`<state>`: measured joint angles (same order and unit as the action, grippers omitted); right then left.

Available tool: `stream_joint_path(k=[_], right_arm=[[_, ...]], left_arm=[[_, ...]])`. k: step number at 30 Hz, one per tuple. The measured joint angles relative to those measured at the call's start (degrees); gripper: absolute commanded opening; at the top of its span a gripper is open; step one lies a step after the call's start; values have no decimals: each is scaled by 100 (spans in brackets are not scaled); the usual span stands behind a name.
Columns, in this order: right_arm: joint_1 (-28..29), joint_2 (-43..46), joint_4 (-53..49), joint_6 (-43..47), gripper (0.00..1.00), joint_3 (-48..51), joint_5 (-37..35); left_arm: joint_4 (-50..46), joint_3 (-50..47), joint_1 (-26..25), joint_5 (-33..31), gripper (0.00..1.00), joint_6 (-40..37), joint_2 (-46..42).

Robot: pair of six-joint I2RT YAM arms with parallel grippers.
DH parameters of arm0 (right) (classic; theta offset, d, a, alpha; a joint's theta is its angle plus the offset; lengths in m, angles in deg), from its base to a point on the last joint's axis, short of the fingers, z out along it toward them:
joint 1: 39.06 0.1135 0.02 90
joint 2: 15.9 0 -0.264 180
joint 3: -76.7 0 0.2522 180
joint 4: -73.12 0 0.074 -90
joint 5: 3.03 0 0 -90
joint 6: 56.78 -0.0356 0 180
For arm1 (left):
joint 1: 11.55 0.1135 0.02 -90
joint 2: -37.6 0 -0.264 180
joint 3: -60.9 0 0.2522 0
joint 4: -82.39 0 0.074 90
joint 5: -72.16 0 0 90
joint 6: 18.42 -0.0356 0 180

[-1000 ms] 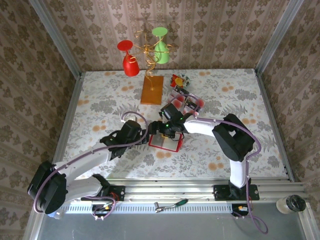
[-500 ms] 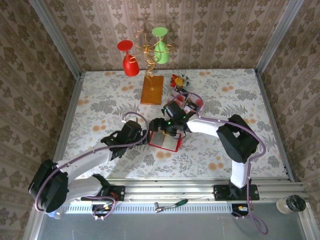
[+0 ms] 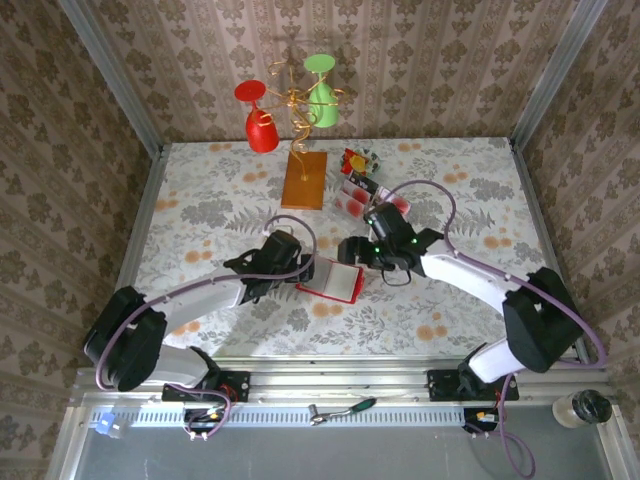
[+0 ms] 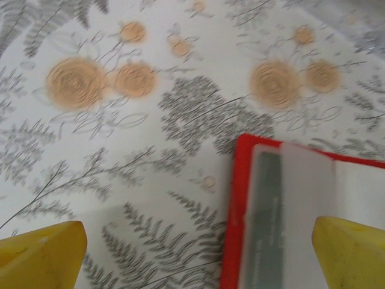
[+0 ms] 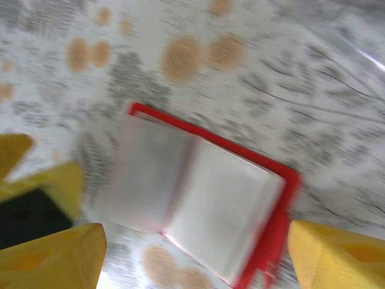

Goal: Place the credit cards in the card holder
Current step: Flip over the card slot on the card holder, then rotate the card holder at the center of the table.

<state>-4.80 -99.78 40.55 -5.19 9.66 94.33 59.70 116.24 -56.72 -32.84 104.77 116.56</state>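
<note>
The red card holder (image 3: 333, 282) lies open on the flowered tabletop, its pale inner pages facing up. In the left wrist view its red edge (image 4: 236, 211) shows at the lower right, with a dark-banded card (image 4: 267, 223) under a clear sleeve. My left gripper (image 3: 303, 267) is open at the holder's left edge, and its yellow fingertips (image 4: 42, 256) straddle bare table and the holder. My right gripper (image 3: 352, 250) hovers open just beyond the holder's far right corner. From the right wrist, the open holder (image 5: 198, 205) lies between its fingertips (image 5: 337, 256). Loose credit cards (image 3: 353, 197) lie behind the right arm.
An orange-brown wooden slab (image 3: 305, 180) with a gold wire stand carries a red glass (image 3: 261, 128) and a green glass (image 3: 322, 100) at the back. A red-and-yellow wrapper (image 3: 358, 160) lies near the cards. The left gripper's fingers (image 5: 36, 186) show at the left of the right wrist view.
The right arm has swung right and drawn back off the holder. The left gripper has slid right, up to the holder's left edge. The holder now lies open.
</note>
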Motion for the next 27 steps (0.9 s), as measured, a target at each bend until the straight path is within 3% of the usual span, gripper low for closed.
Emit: stream_joint_path(k=[5, 8, 18, 20, 27], right_arm=[[0, 87, -267, 162, 77, 586, -297], [2, -55, -247, 219, 71, 737, -291], [-17, -728, 9, 481, 10, 684, -273], [-42, -728, 20, 586, 2, 636, -269], [-251, -728, -136, 1113, 0, 452, -284]], left_arm=[[0, 389, -280, -138, 97, -212, 417], [-31, 398, -356, -232, 97, -264, 608], [-205, 175, -354, -584, 97, -278, 802], [-229, 136, -350, -614, 97, -275, 848], [-192, 46, -350, -627, 97, -212, 938]])
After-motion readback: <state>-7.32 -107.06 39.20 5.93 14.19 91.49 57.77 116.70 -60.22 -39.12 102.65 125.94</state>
